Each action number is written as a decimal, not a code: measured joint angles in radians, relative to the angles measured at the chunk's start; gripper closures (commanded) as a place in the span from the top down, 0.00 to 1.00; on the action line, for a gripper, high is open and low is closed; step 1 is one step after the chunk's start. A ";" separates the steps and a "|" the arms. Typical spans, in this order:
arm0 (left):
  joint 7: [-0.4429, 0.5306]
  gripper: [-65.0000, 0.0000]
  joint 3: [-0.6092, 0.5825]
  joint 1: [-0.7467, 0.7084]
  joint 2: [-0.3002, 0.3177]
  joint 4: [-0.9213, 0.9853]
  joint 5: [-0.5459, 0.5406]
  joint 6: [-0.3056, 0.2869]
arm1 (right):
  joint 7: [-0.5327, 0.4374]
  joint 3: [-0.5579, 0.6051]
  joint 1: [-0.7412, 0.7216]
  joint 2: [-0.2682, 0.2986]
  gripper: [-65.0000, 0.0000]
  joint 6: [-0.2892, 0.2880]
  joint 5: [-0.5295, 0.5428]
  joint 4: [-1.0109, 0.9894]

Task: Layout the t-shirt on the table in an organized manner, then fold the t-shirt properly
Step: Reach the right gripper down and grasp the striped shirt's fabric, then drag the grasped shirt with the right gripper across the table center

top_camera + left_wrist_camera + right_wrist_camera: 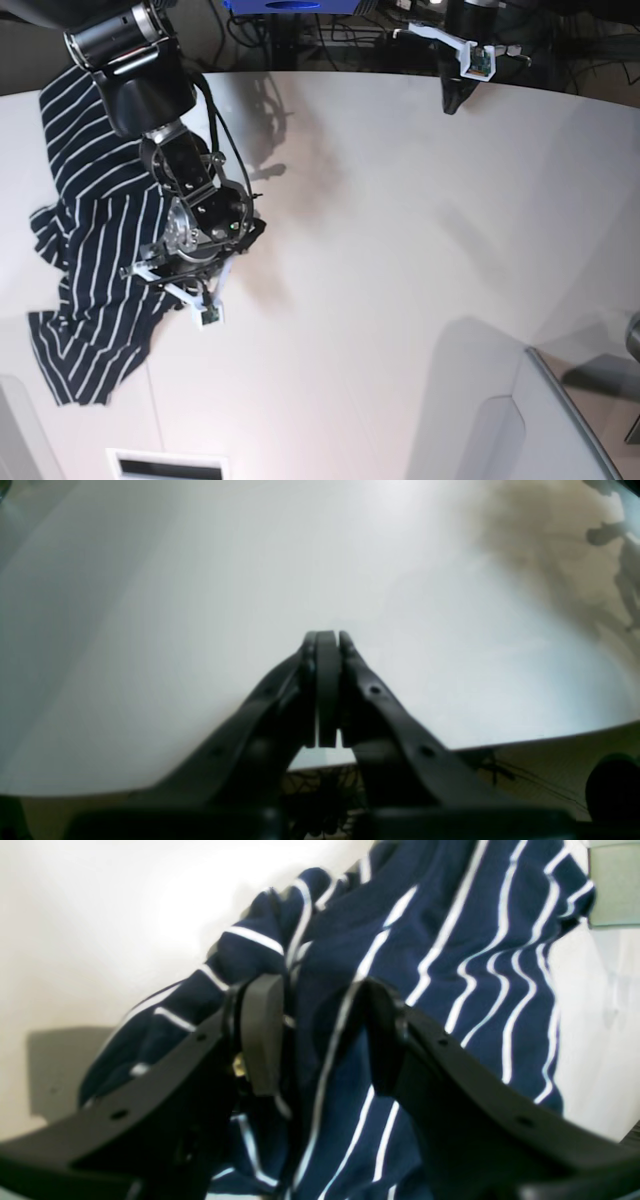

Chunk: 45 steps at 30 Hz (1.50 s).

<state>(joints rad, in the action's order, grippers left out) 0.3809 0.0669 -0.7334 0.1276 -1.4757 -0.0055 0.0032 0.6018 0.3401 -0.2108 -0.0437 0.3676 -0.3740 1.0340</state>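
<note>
The t-shirt (95,250), dark navy with thin white stripes, lies crumpled at the left side of the white table (400,250). My right gripper (165,262) is down at the shirt's right edge. In the right wrist view it (317,1030) stands open, with a raised fold of the t-shirt (450,940) between its fingers (262,1030). My left gripper (452,100) hangs at the table's far edge, well away from the shirt. In the left wrist view it (327,637) is shut and empty over the bare table (200,580).
A grey box-like shape (560,420) stands at the front right corner. A white slotted piece (165,465) sits at the front edge. Cables and stands (300,30) lie beyond the curved far edge. A grey object (615,885) shows past the shirt.
</note>
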 measured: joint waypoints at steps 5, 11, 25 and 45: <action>-0.004 0.00 0.000 0.002 0.000 0.023 0.000 0.000 | 0.000 0.000 -0.002 0.000 0.01 0.000 0.003 0.000; -0.004 0.00 0.000 0.003 0.000 0.023 0.000 0.000 | 0.000 0.000 -0.001 0.000 0.01 0.000 0.003 0.000; -0.003 0.00 0.003 0.019 0.000 0.022 0.000 -0.001 | 0.107 0.136 0.030 -0.023 0.01 0.000 0.004 0.224; -0.011 0.00 0.029 0.043 0.099 0.011 -0.338 0.009 | 0.122 0.595 0.184 -0.075 0.01 0.003 0.032 0.489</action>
<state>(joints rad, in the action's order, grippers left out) 0.3698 0.0963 -0.6899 0.2268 -1.4643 -0.3435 0.0124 0.7238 0.9352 -0.0265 -0.1188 0.3706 -0.3420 1.5230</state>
